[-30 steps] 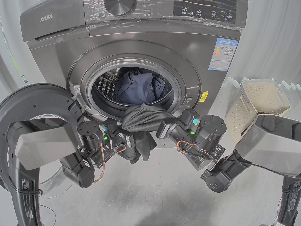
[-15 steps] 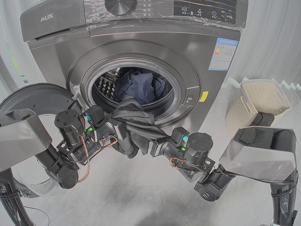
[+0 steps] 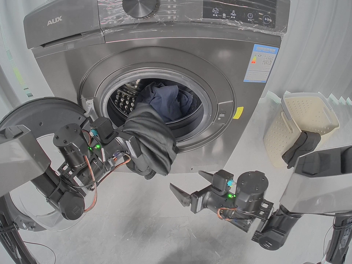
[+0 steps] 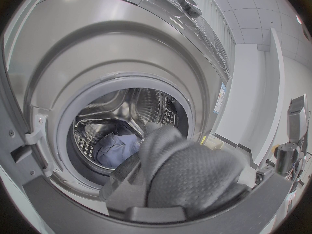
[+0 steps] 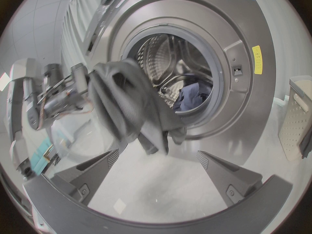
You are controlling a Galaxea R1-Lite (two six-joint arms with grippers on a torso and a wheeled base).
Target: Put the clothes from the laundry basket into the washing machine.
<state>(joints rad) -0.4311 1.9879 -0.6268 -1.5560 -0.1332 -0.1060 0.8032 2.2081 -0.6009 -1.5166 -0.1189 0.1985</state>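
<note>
Left gripper [image 4: 143,195] pinches the garment [image 3: 152,143], held at the lower-left rim of the drum [image 3: 124,99] ready to be fed in beside the blue cloth [image 3: 165,99]. Right gripper [image 3: 190,185], spread wide, hangs below the opening, out of the way. A dark cloth [image 3: 302,147] drapes over the rim of the basket [image 3: 278,129].

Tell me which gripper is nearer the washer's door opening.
Left. The left gripper, holding the grey garment, is just at the door opening's lower rim; the right gripper hangs open lower down, over the floor in front.
</note>
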